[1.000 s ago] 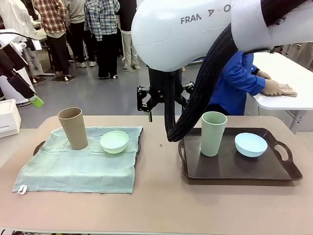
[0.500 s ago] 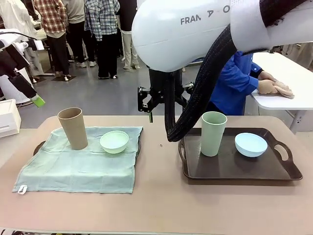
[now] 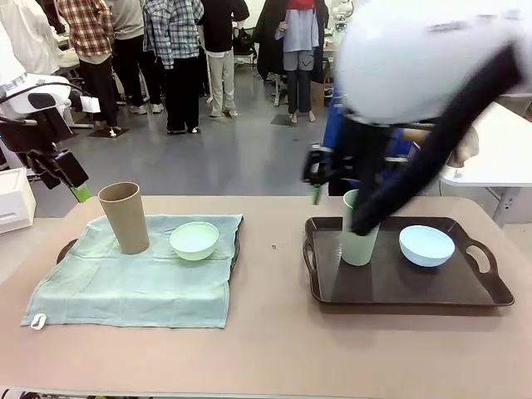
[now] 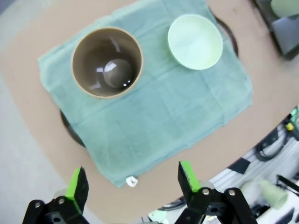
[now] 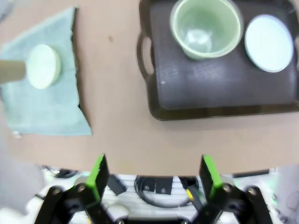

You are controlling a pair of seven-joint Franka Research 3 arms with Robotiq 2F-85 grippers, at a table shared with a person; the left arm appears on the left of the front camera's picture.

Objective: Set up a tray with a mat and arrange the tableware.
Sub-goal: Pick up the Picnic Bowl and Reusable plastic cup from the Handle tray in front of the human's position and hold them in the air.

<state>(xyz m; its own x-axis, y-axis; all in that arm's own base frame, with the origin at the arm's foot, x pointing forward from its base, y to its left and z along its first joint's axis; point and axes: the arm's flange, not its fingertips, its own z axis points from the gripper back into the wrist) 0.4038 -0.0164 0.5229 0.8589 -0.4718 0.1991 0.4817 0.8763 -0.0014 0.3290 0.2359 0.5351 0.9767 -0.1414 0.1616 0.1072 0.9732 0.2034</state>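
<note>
Both claws are spread and empty. The left claw (image 4: pixel 131 175) looks down on the mat (image 4: pixel 154 112), which carries the upright tan cup (image 4: pixel 106 62) and the mint bowl (image 4: pixel 195 41). The right claw (image 5: pixel 153 173) hangs over the table's (image 5: pixel 121 135) near edge with the tray (image 5: pixel 210 93) ahead of it; the sage cup (image 5: pixel 205 28) stands there mouth up beside the blue bowl (image 5: pixel 270 42), so the right arm looks the nearer one.
</note>
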